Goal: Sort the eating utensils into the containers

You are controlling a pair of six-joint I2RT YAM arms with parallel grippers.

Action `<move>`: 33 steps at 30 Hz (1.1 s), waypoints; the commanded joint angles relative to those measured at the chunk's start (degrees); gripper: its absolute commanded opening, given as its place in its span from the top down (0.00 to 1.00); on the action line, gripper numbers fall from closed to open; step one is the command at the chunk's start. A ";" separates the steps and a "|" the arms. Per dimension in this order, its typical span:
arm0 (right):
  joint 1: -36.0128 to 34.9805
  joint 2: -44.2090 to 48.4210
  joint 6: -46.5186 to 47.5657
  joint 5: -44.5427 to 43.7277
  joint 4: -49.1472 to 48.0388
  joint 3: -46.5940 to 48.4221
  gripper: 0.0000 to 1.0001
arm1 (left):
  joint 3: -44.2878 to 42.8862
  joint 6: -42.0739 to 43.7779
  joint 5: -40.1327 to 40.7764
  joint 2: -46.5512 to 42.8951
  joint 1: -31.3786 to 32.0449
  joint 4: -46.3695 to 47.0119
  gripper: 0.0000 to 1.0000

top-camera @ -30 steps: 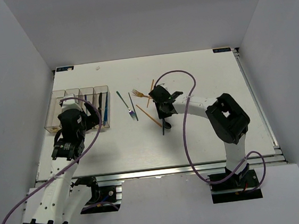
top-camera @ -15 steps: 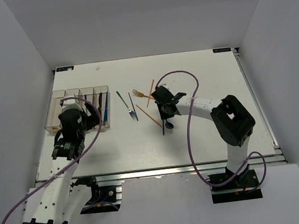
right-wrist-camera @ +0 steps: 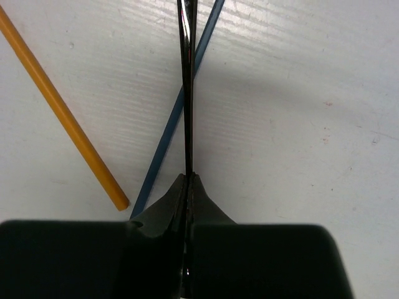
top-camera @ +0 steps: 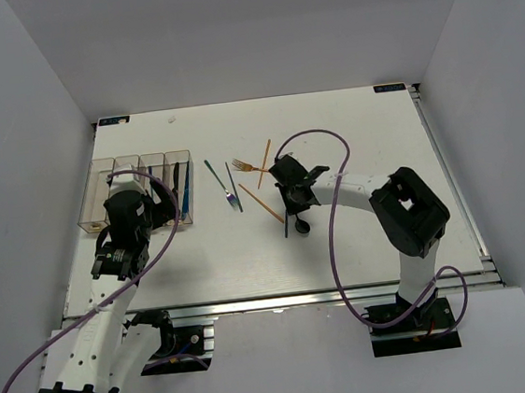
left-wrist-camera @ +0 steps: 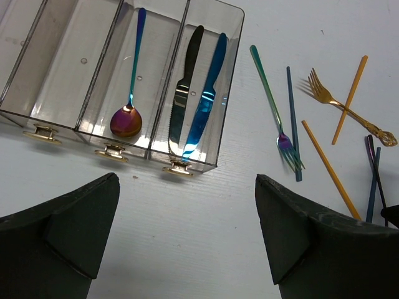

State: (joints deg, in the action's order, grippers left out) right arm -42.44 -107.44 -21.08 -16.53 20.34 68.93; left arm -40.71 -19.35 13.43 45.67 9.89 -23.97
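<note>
The right end effector [right-wrist-camera: 188, 177] is pinching a thin black utensil [right-wrist-camera: 186, 75], possibly a spoon, over a blue stick [right-wrist-camera: 163, 140] on the bench [right-wrist-camera: 299, 93]. The left end effector [left-wrist-camera: 186, 184] is hanging wide open near the containers [left-wrist-camera: 62, 68].

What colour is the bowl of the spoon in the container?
The bowl is purple with gold; left wrist view shows it best.

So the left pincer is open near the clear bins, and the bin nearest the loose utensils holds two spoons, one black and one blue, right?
Not spoons. The left pincer is open near the clear bins, but that end bin holds two knives, a black knife and a blue knife; the left wrist view shows their blades.
</note>
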 commanded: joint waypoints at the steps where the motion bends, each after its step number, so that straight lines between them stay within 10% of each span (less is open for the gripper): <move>1: 0.16 2.49 1.31 1.24 -0.38 -2.74 1.00 | -1.48 0.11 -1.83 0.47 0.13 0.59 0.02; 8: 0.25 0.04 2.36 1.42 -0.83 -2.93 1.00 | -1.74 0.11 -2.88 1.18 0.22 0.32 0.02; 16: 0.33 -2.95 2.80 0.63 0.14 -1.43 0.74 | -1.66 0.11 -2.80 1.26 0.13 0.32 0.02; 22: 0.34 -2.43 3.15 -0.08 1.63 -0.63 1.00 | -2.27 -1.21 -5.68 1.61 0.22 -0.12 0.02; 33: 0.25 17.95 1.48 2.99 0.76 -4.85 1.00 | 6.15 -24.40 -20.73 -0.50 8.91 23.33 0.02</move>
State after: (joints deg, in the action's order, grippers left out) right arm -42.39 -95.70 -19.25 -14.87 21.87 63.53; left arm -36.73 -35.31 -3.55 45.65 15.57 -10.63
